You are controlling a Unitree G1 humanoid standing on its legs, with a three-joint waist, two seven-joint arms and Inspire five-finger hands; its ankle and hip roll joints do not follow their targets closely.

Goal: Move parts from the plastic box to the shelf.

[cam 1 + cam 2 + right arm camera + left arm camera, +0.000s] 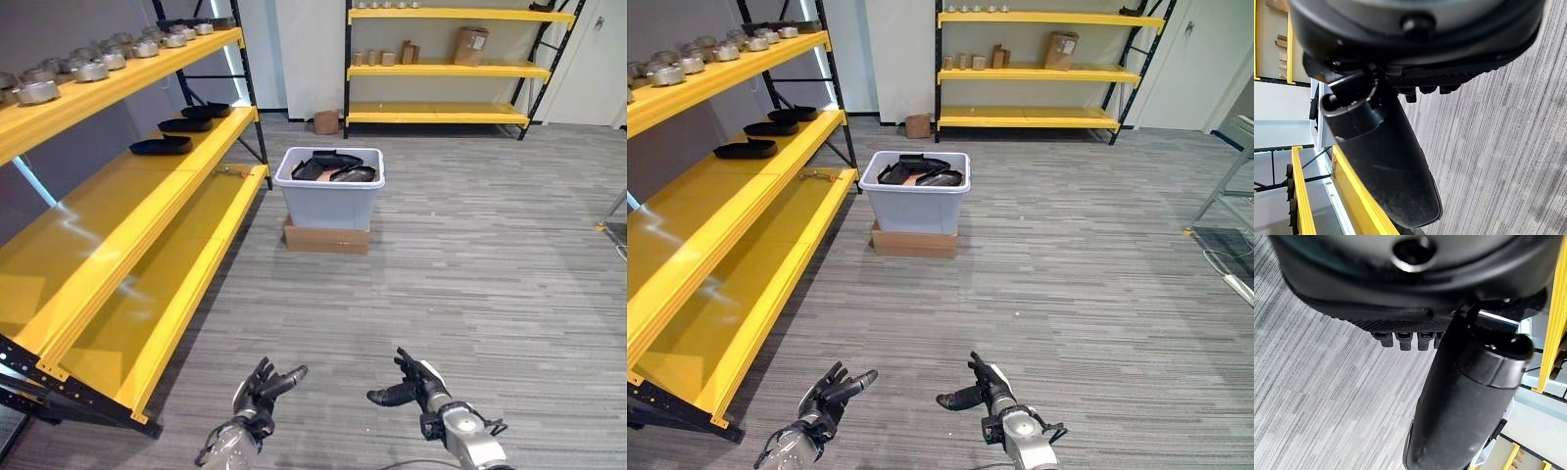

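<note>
No text, number or sign could be read anywhere. A cardboard box (pixel 471 44) on the far shelf (pixel 450 69) carried a pale label, but its print was too small to make out. The plastic box (pixel 329 188) and the carton (pixel 326 238) beneath it showed no legible marking, nor did the near shelf (pixel 118 230).
</note>
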